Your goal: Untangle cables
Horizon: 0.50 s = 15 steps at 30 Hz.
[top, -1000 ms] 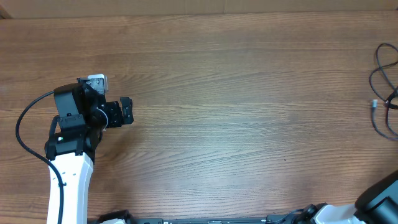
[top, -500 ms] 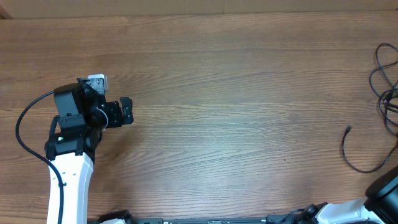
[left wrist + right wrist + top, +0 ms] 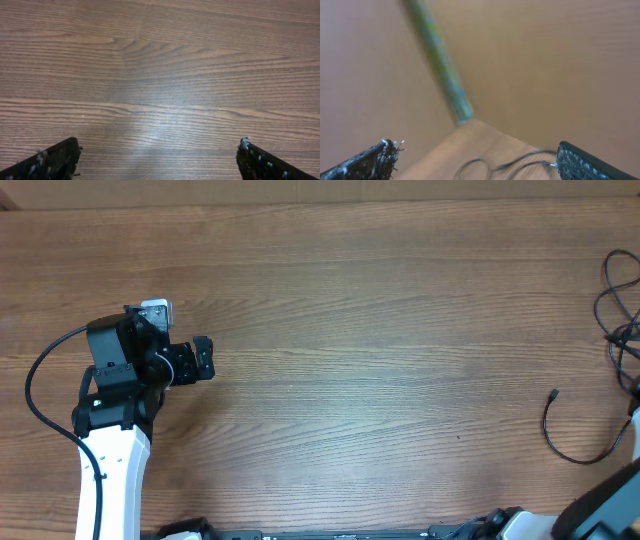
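The cables (image 3: pixel 620 310) are thin black cords in a loose tangle at the table's far right edge. One loose strand (image 3: pixel 575 452) curves out of the tangle toward the left and ends in a small plug (image 3: pixel 553 393). In the blurred right wrist view, cable strands (image 3: pixel 520 161) lie low between the wide-apart fingers of my right gripper (image 3: pixel 476 146), which is open. The overhead view shows the right arm (image 3: pixel 610 505), at the bottom right corner. My left gripper (image 3: pixel 203 360) (image 3: pixel 159 145) hovers open over bare wood at the far left, far from the cables.
The wooden table's back edge (image 3: pixel 320 202) runs along the top of the overhead view. A blurred greenish bar (image 3: pixel 440 65) crosses a tan background in the right wrist view. The left arm's thick black cable (image 3: pixel 35 390) loops beside the arm.
A loose strand that was not there a second ago now lies left of the tangle, its plug end a little farther left than half a second ago. The right arm shifted in the corner. The left arm is still.
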{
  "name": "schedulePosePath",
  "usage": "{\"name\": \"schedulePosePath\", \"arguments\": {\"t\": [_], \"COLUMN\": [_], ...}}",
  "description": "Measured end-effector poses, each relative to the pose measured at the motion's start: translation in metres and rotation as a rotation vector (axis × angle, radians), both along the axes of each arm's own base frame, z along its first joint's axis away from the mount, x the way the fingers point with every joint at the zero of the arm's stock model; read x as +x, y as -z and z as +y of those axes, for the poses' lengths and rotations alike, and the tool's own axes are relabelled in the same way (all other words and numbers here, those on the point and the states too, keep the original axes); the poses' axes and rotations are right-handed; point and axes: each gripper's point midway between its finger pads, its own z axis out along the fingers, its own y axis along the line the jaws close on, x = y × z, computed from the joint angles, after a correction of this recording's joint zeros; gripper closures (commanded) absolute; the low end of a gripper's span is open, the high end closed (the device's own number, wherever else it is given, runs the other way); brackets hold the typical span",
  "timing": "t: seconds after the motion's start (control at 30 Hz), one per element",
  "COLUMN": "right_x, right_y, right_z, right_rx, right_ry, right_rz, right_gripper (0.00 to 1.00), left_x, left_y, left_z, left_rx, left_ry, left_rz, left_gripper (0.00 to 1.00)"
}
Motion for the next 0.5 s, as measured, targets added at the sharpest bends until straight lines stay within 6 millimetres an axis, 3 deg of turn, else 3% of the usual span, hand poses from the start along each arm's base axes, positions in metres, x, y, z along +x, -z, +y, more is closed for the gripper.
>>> {"name": "schedulePosePath", "arguments": {"t": [0.07, 0.17, 0.33, 0.5], "right_x": [0.01, 0.026, 0.055, 0.064], "right_y": [-0.009, -0.017, -0.004, 0.013], "right_z": [0.026, 0.07, 0.184, 0.284], "right_rx": [0.004, 0.001, -0.054, -0.148], "right_ry": [-0.132, -0.312, -0.635, -0.843], "right_rz": [-0.006, 0.002, 0.153, 0.295], "right_gripper": [0.09, 0.0, 0.0, 0.0], "left_x": [0.0, 0.0, 0.0, 0.0], "left_y": [0.0, 0.0, 0.0, 0.0], "left_z": [0.0, 0.0, 0.0, 0.0], "left_rx": [0.0, 0.0, 0.0, 0.0], "left_ry": [0.0, 0.0, 0.0, 0.0], "left_rz": [0.0, 0.0, 0.0, 0.001], "left_gripper": [0.0, 0.0, 0.0, 0.0]}}
